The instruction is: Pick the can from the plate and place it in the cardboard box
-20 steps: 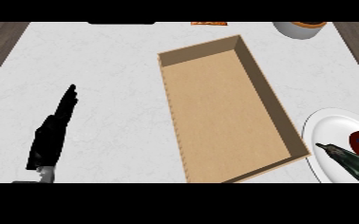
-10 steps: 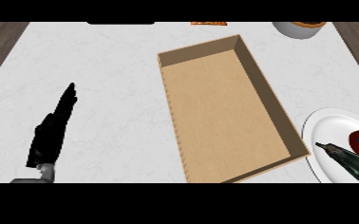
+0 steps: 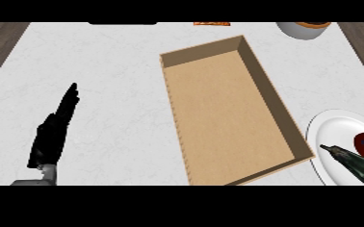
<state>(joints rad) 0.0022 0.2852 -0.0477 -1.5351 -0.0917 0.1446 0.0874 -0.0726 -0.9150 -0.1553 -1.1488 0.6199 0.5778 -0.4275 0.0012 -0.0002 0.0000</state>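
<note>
White marble-look counter (image 3: 128,57), cardboard box (image 3: 231,120) open in the middle, slightly skewed. I see the left hand (image 3: 51,134) at lower left, fingers straight, edge-on, touching nothing. Dark green vegetable at the right edge on the white plate (image 3: 323,139), next to a dark red can (image 3: 359,142). Right hand out of view; can't tell its finger state. Grey bowl (image 3: 302,30) at top right.

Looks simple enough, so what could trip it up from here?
Two things, I'd guess. The can sits at the view's far right edge, mostly cut off, with a dark green vegetable on the plate beside it, so the grasp is hard to check. And the cardboard box has a raised wall next to the plate; a can carried low might bump it.
</note>
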